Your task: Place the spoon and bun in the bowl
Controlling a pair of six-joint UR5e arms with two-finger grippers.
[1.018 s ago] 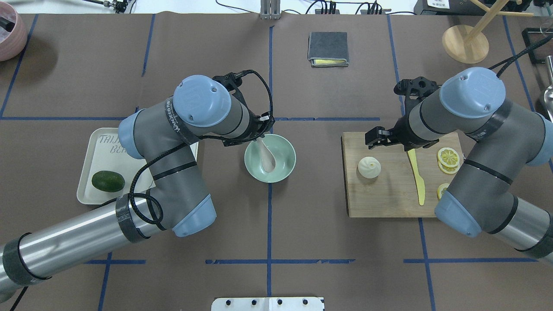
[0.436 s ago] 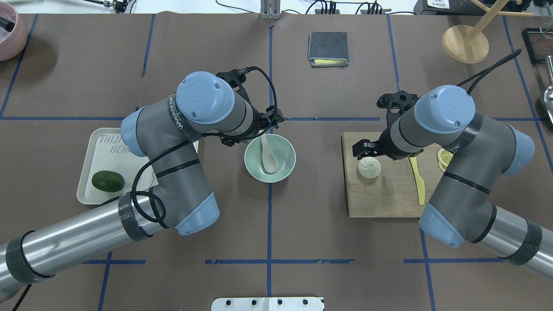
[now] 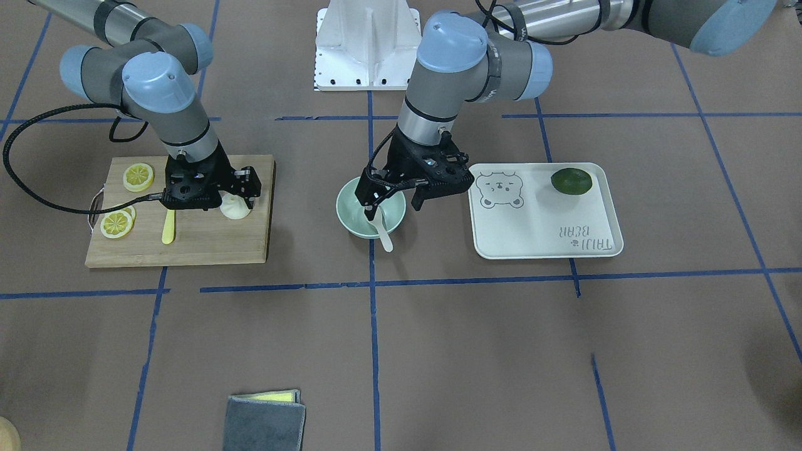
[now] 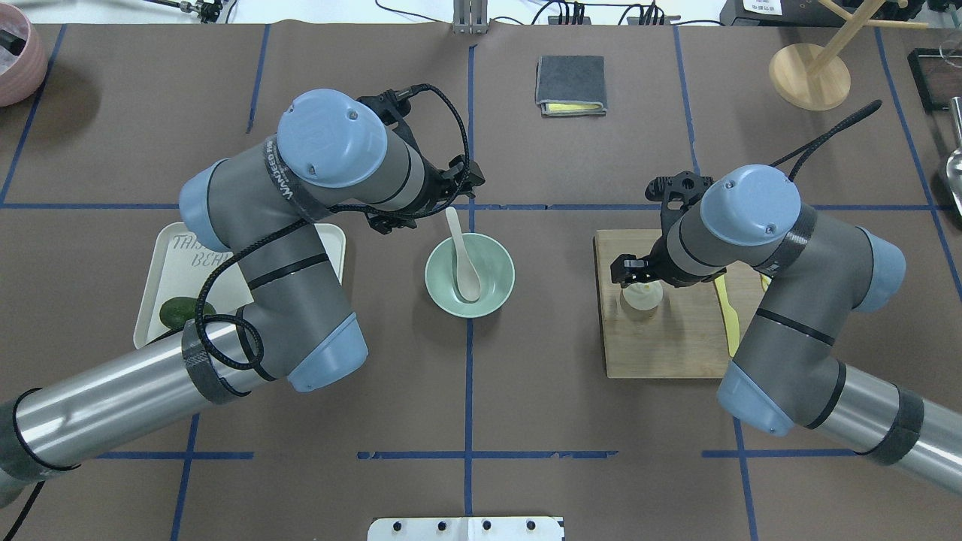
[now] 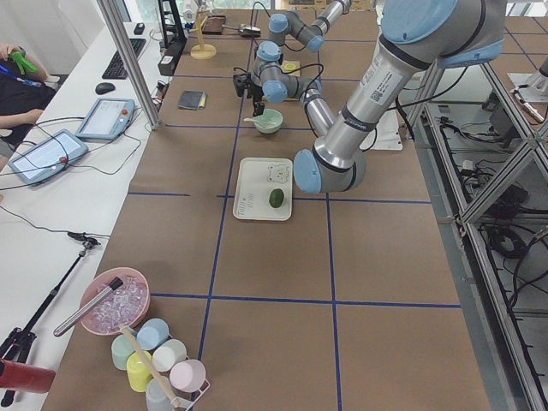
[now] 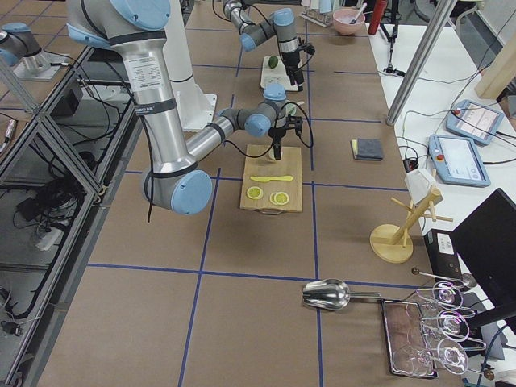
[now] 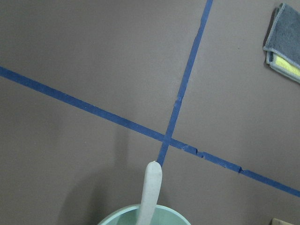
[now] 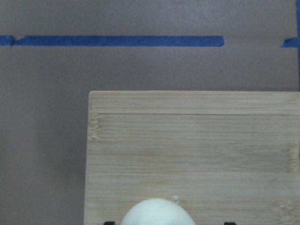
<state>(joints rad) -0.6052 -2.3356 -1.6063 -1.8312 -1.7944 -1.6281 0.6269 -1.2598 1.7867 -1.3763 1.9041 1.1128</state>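
The pale spoon [image 4: 462, 263] lies in the mint-green bowl [image 4: 496, 289], scoop down, its handle leaning over the far rim. It also shows in the left wrist view [image 7: 151, 192]. My left gripper [image 3: 393, 202] is open and empty, just above and beside the bowl. The white bun [image 4: 640, 298] sits on the wooden cutting board [image 4: 669, 346]. My right gripper [image 4: 637, 279] is open and low over the bun, a finger on each side of it. In the right wrist view the bun [image 8: 157, 213] lies at the bottom edge between the fingertips.
A yellow knife [image 4: 727, 312] and lemon slices [image 3: 138, 176] lie on the board to the right of the bun. A white tray [image 3: 545, 219] with a dark green fruit [image 3: 571, 181] sits left of the bowl. A grey cloth [image 4: 571, 85] and a wooden stand [image 4: 809, 75] lie at the far side.
My left gripper let go of the spoon, which now rests in the bowl, and rose a little. My right gripper moved left and down over the bun.
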